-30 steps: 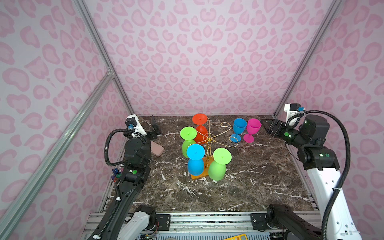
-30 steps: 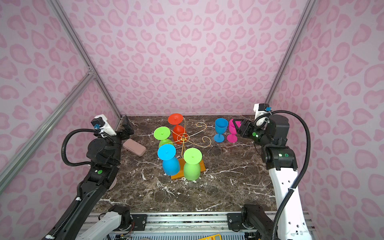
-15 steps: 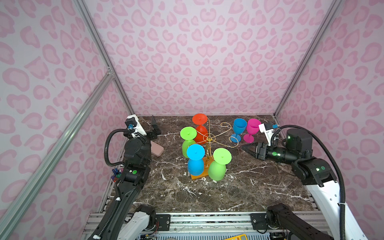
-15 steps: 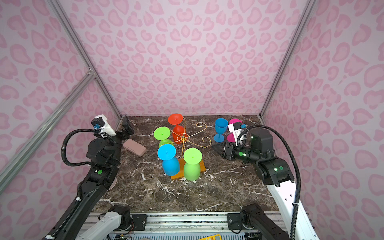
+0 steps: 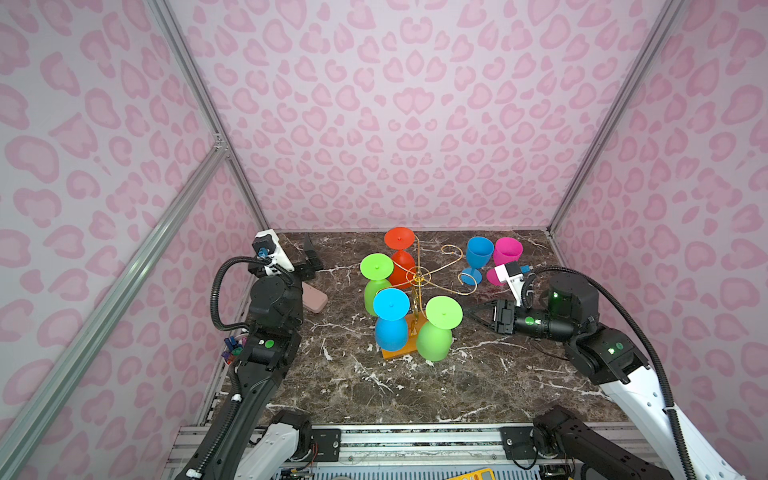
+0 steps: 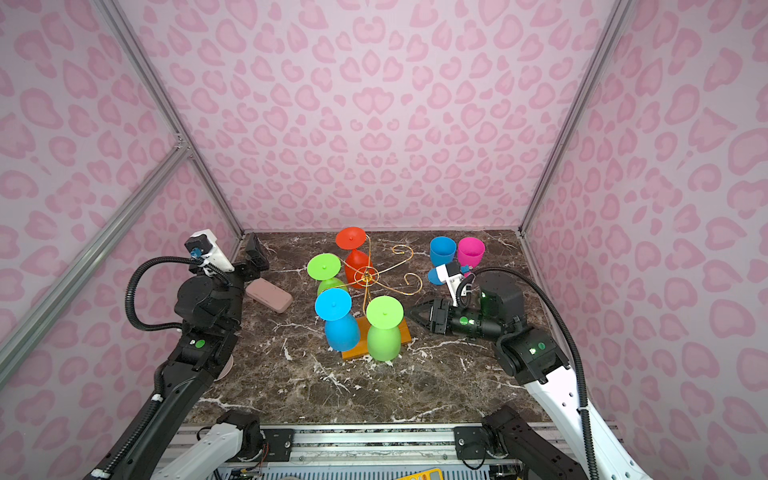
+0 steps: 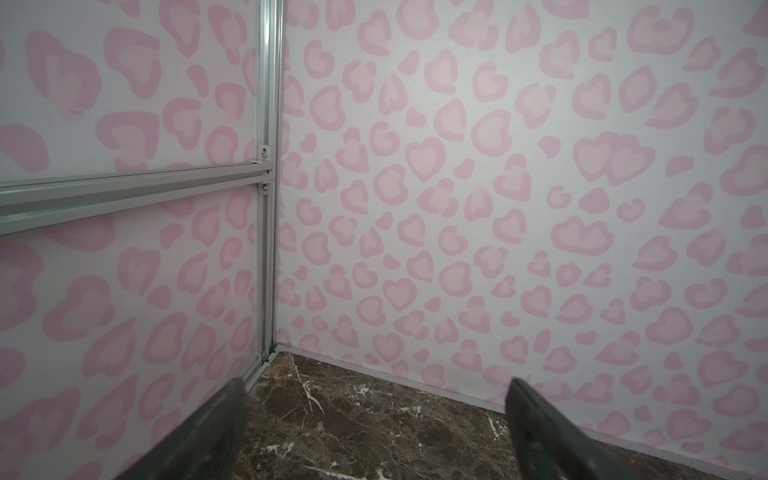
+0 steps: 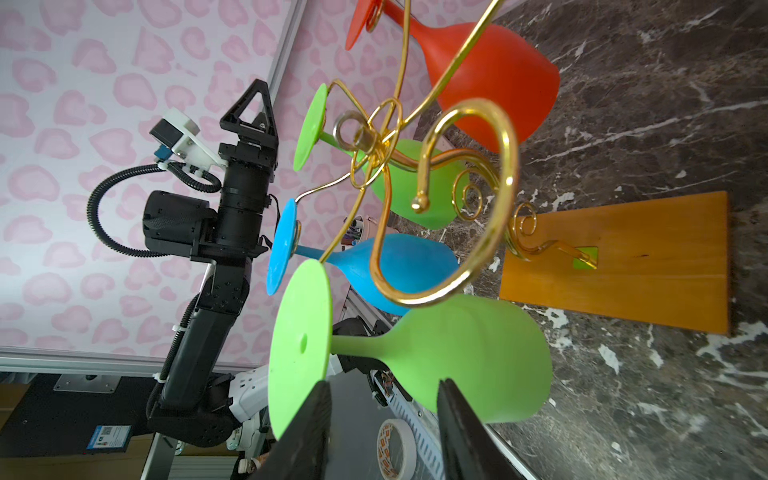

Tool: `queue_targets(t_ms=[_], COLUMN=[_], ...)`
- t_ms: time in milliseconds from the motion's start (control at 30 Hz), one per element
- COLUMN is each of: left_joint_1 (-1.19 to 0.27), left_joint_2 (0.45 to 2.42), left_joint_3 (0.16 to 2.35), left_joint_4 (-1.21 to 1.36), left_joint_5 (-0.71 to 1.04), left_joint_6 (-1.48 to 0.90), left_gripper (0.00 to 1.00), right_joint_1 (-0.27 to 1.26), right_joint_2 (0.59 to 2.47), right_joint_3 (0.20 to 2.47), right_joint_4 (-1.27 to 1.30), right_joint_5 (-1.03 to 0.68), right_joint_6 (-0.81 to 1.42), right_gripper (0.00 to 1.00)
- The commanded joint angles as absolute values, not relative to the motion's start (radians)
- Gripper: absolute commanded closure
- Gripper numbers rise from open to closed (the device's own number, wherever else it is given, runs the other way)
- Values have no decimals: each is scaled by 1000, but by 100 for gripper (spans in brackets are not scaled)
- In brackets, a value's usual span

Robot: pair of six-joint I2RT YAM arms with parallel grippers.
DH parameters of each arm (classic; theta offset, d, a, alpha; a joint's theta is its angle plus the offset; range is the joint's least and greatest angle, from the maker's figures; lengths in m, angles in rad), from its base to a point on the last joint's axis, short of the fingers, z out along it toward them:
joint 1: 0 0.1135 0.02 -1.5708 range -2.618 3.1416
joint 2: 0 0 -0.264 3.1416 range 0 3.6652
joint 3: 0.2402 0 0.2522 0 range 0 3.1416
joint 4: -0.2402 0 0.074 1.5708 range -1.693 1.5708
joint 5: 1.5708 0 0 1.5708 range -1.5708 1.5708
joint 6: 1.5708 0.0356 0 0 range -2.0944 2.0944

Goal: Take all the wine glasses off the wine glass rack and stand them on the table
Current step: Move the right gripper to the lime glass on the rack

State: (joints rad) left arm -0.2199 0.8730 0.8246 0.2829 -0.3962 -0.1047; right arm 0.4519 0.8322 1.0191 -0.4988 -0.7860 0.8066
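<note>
The wine glass rack is gold wire on an orange wooden base at the table's centre. Hanging upside down from it are a red glass, a blue glass and two green ones. The front green wine glass hangs nearest my right gripper. That gripper lies level, pointing left at it, open. Its tips stop just short of the stem, with nothing between them. My left gripper stands open and empty, facing the back left corner.
A blue glass and a pink glass stand upright at the back right, behind my right wrist. A pink case lies beside the left arm. Two scroll arms of the rack carry nothing. Patterned walls close three sides.
My right arm has swung down and in from the back right corner, now pointing level at the front green glass, its jaws somewhat narrower. The left arm has not moved.
</note>
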Motion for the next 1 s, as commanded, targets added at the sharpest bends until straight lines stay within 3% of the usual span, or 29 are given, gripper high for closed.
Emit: queue_targets(t_ms=[0,633,967], left_joint_1=[-218,-218,-217], left_joint_2=[874,874,873], left_joint_3=[822,824,824], left_joint_4=[302,298,296], left_joint_5=[-394,-384,-380], left_joint_6=[-109,-110,-110], left_gripper=[2,2,2], right_joint_1=[454,510,546], right_joint_2=[831,850,859], right_joint_3=[1019,1035,1028], right_joint_4=[-425,-406,-387], right_joint_5=[-785,-785,-778], right_joint_6=[860,896,920], right_gripper=[56,57,69])
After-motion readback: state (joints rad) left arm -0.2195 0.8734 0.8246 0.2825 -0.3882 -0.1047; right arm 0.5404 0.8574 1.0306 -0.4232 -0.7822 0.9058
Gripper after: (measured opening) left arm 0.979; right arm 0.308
